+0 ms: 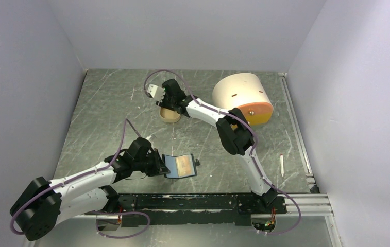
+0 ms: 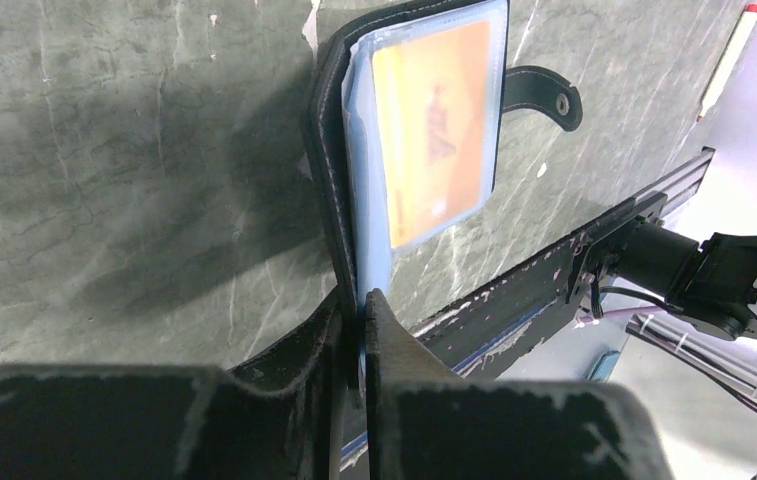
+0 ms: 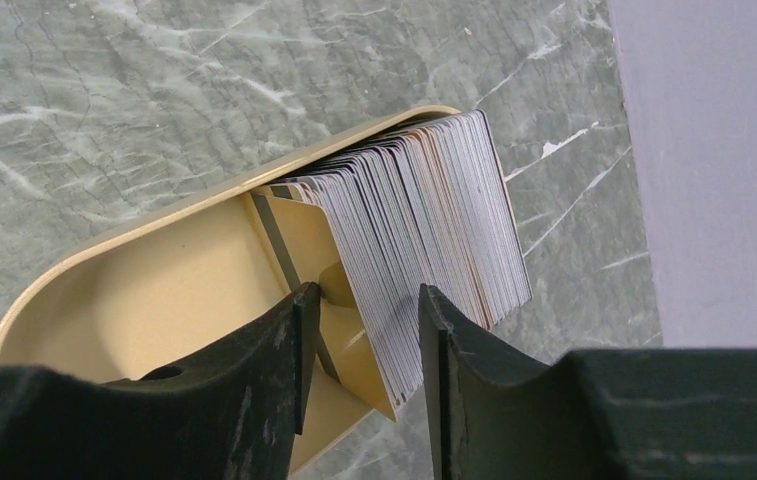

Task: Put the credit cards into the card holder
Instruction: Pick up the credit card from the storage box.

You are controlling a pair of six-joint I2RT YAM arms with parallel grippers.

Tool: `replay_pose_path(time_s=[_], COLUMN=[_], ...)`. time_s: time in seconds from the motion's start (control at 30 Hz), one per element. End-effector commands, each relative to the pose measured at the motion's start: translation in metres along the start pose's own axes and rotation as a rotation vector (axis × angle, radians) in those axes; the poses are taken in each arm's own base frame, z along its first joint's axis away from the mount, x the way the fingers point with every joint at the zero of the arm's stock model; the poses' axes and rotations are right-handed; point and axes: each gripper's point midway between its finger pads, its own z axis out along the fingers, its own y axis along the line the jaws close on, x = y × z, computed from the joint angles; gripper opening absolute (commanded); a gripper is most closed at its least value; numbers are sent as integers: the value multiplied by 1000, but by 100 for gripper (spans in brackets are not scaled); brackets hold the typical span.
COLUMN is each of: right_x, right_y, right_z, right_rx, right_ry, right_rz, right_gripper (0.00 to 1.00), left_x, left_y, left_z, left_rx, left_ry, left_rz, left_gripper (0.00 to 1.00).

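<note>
At 6 o'clock on the table, seen from the top camera, the card holder is held up off the surface, open, by the left gripper. In the left wrist view its jaws are pressed together on the holder's lower edge, where the black cover and the blue-grey sleeves meet. One yellow-orange card already sits in the facing sleeve, and the snap tab hangs free at 3 o'clock of it.

Toward 12 o'clock, the right gripper reaches into the tan tray. The credit cards stand there on edge in a dense, leaning pack. The jaws are partly spread and straddle several cards at the near end of the pack, with no clamp visible. The cream-and-orange cylinder lies at 2 o'clock, apart from both arms.

Findings, as judgement:
- Several cards lie between the jaws, so closing here would likely lift more than one. Extras could then drop or fan out.
- The pack leans against the tray's wall. Pulling cards out may topple the remainder or drag the light tray.
- The holder is pinched on one narrow edge only, so insertion force could swing it about that pinch or slip it loose.
- The sleeves look thin and limp, so a card arriving at an angle may buckle one instead of entering it.
- The facing sleeve is occupied, so a free pocket must be targeted.
</note>
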Motion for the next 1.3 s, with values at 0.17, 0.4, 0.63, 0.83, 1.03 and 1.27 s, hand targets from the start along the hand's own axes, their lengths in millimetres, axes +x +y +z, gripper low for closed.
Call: replay_pose_path(time_s=[0.17, 0.4, 0.63, 0.83, 1.03, 1.27], right_x=[-15, -16, -23, -22, -26, -33], right_y=[-33, -31, -23, -18, -12, -8], right_z=[-13, -12, -23, -31, -49, -74], right_rx=[35, 19, -48, -79, -118, -124], right_ry=[-38, -39, -58, -47, -56, -70], right_rz=[22, 16, 58, 50, 79, 181], right_gripper=[39, 29, 16, 4, 1, 0], left_x=[2, 3, 1, 2, 3, 0], left_y=[-2, -1, 0, 0, 2, 2], left_z=[-2, 0, 0, 0, 0, 1], left_rx=[24, 24, 19, 25, 20, 4], left_ry=[5, 7, -2, 1, -4, -6], left_rz=[-3, -6, -6, -11, -21, -28], left_gripper=[14, 14, 14, 14, 14, 14])
